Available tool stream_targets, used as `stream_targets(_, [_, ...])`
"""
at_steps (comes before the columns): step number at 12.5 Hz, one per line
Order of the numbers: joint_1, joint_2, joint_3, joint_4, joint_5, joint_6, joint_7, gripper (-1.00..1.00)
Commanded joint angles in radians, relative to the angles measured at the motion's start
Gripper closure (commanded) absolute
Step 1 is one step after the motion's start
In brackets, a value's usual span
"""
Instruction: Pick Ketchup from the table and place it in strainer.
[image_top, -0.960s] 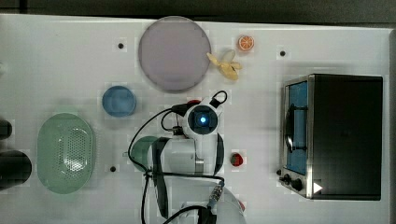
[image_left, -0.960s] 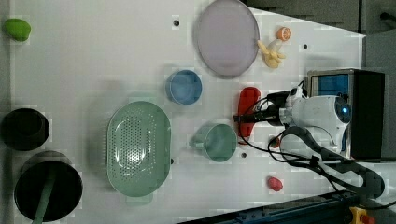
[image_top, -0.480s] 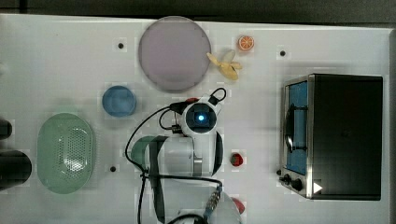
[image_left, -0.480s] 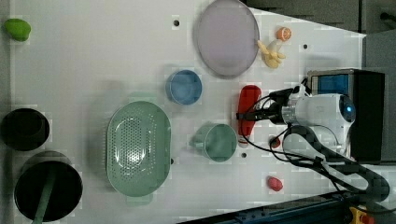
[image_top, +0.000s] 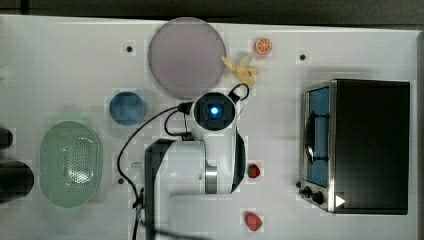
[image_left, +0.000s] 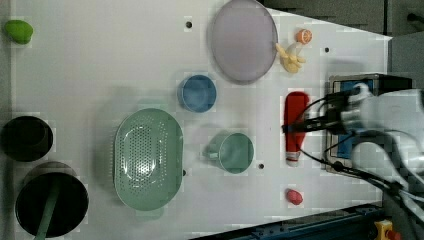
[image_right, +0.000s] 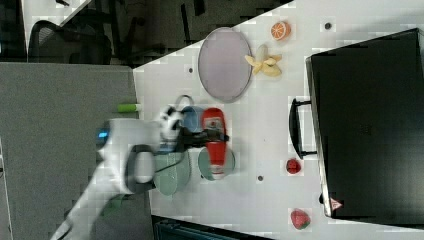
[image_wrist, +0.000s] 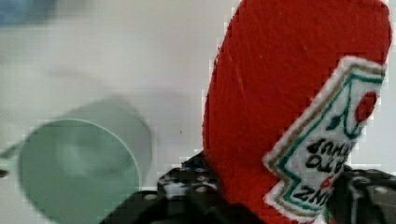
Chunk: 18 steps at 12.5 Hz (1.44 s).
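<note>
Wrist view, ketchup bottle (image_wrist: 299, 116) clamped in pincer (image_wrist: 275, 196), cap cut off, mint cup (image_wrist: 79, 168) blurred beside it.

white table (image_top: 60, 60) under even, soft light, with small dark holes. beyond the table's far edge in the right view, grey partition (image_right: 65, 100) and dark office chair (image_right: 45, 40). beside the table's edge in the left view, blue rail (image_left: 310, 227).

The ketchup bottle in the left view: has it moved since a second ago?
Yes. The ketchup bottle, gripped by the gripper, has shifted toward the left view's right, farther from the green cup.
</note>
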Motion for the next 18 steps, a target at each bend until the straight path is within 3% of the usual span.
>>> stream_targets(1, [0.009, -0.143, 0.027, 0.111, 0.001, -0.154, 0.136, -0.23])
stream_targets(4, [0.03, -0.206, 0.09, 0.173, 0.009, -0.292, 0.271, -0.23])
stream_targets(12, [0.067, -0.173, 0.391, 0.198, 0.041, -0.274, 0.675, -0.23])
stream_targets(18, [0.076, 0.007, 0.569, 0.198, 0.037, -0.029, 0.874, -0.23])
